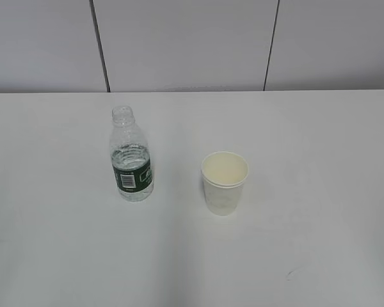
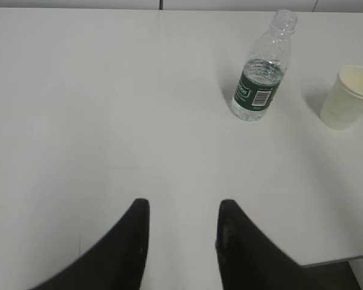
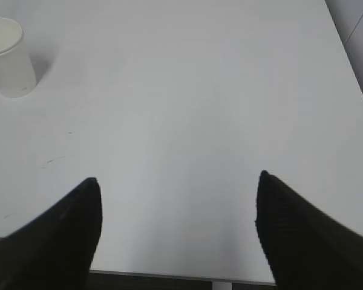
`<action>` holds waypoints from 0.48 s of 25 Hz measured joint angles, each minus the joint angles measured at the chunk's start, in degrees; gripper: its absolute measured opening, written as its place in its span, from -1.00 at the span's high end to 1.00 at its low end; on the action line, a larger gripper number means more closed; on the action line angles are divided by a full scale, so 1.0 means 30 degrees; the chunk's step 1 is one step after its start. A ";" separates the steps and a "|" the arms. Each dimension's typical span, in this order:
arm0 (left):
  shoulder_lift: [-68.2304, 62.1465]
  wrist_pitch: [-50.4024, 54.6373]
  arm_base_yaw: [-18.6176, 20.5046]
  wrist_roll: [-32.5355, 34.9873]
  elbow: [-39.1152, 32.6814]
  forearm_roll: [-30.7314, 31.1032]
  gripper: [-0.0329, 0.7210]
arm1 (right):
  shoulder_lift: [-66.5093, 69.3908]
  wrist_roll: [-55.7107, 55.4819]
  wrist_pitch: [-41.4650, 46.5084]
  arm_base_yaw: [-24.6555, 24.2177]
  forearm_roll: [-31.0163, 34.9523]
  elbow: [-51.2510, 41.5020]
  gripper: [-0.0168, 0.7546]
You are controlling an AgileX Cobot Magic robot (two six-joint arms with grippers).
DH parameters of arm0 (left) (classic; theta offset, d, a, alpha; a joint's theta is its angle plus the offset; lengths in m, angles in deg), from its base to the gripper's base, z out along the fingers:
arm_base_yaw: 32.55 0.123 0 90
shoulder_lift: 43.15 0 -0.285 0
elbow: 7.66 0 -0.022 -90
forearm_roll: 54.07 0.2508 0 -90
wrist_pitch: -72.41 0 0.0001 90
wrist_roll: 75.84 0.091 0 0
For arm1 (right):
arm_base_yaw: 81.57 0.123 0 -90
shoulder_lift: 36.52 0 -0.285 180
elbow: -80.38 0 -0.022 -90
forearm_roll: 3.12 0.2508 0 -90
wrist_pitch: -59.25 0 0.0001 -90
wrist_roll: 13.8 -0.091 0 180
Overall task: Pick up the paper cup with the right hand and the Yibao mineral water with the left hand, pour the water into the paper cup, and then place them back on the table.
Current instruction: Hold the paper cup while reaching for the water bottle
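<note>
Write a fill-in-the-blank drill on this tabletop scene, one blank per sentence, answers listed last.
1. In the exterior view, the paper cup stands to the ____ of the Yibao mineral water.
2. The bottle's neck has no ____ on it.
3. Both the left pincer and the right pincer are ____, holding nothing.
4. The bottle's label is dark ____.

Answers: right; cap; open; green

The bottle's [image 1: 132,157] green label text is too small to read. Both wrist views cut off each pincer's fingers [image 2: 124,251] [image 3: 60,235] at the bottom edge.
</note>
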 joint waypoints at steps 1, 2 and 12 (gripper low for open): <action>0.0000 0.0000 0.0000 0.0000 0.0000 0.0000 0.26 | 0.0000 0.0000 0.0000 0.0000 0.0000 0.0000 -0.57; 0.0000 0.0000 0.0000 0.0000 0.0000 0.0000 0.26 | 0.0000 0.0000 0.0000 0.0000 0.0000 0.0000 -0.57; 0.0000 0.0000 0.0000 0.0000 0.0000 0.0000 0.26 | 0.0000 0.0000 0.0000 0.0000 0.0000 0.0000 -0.57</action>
